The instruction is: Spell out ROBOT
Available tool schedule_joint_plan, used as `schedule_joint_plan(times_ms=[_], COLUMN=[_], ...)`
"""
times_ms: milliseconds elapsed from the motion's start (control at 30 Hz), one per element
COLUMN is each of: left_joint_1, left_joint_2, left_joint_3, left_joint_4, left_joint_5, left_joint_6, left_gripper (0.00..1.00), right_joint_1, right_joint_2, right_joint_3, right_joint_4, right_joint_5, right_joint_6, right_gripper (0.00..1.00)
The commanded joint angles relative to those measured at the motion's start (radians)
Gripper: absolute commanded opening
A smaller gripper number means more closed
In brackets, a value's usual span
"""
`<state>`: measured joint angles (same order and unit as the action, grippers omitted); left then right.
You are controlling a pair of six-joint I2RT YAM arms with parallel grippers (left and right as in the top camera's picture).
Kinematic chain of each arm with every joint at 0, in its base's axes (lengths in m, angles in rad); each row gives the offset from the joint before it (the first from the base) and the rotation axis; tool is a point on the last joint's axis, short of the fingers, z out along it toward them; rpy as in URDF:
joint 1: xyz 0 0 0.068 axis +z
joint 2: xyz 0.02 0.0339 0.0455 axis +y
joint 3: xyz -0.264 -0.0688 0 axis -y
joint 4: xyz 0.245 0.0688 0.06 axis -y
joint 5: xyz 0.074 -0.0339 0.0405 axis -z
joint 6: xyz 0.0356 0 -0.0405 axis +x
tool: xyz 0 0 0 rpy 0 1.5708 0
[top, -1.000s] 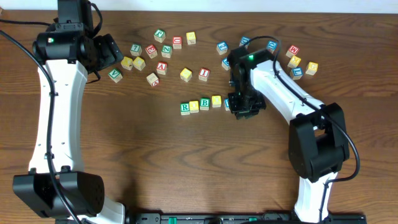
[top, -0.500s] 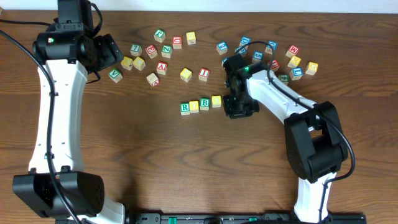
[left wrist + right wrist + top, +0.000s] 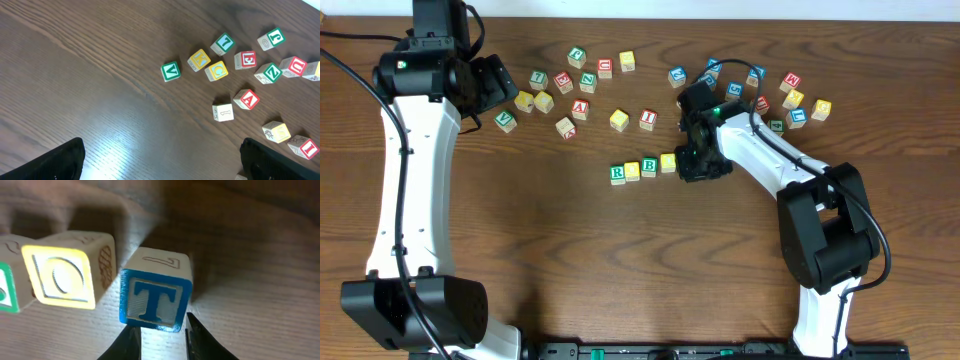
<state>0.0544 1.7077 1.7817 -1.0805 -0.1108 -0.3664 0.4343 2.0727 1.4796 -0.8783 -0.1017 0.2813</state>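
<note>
O cube (image 3: 65, 275) obstructs one side of T cube (image 3: 155, 297).

The T cube (image 3: 155, 300) is painted wood, the table (image 3: 75, 75) glossy grained wood.

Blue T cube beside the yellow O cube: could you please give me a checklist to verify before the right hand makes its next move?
1. Row order, green-lettered wooden R cube, first yellow-faced wooden cube, green-lettered wooden B cube, yellow-faced wooden O cube: ok.
2. Blue-lettered wooden T cube placed just after the O cube: ok.
3. T cube in line with the O cube: not ok, in the right wrist view it looks set a little lower.
4. Right hand hold on the T cube: cannot tell; its fingers stand at the cube's lower edge.
5. Left hand open and away from the row: ok.
</note>
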Motion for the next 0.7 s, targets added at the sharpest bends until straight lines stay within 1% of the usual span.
schedule_joint_plan(times_ms=[0,267,500,667], left_joint_1=[0.002,0.002,0.002,0.002], left_joint_2=[0.011,0.011,0.011,0.011], left_joint_3=[-0.011,-0.011,-0.011,-0.011], left_joint_4=[-0.003,-0.003,-0.003,-0.003], left_joint_5=[-0.012,-0.012,-0.012,-0.012], left_joint_6=[-0.002,-0.002,-0.002,-0.002], left_gripper=[0.98,0.98,0.98,0.98], right_joint_1=[0.013,0.019,-0.019,-0.067], right_joint_2=[0.002,0.001,-0.001,0.000], right_joint_3=[-0.005,-0.002,0.068,0.078], right_joint_4=[0.023,0.022,-0.132,-0.160], right_joint_5=[-0.003,-0.003,-0.002,0.006], right_joint_6=[0.013,-0.003,0.003,0.026], right_gripper=[0.24,0.24,0.24,0.26])
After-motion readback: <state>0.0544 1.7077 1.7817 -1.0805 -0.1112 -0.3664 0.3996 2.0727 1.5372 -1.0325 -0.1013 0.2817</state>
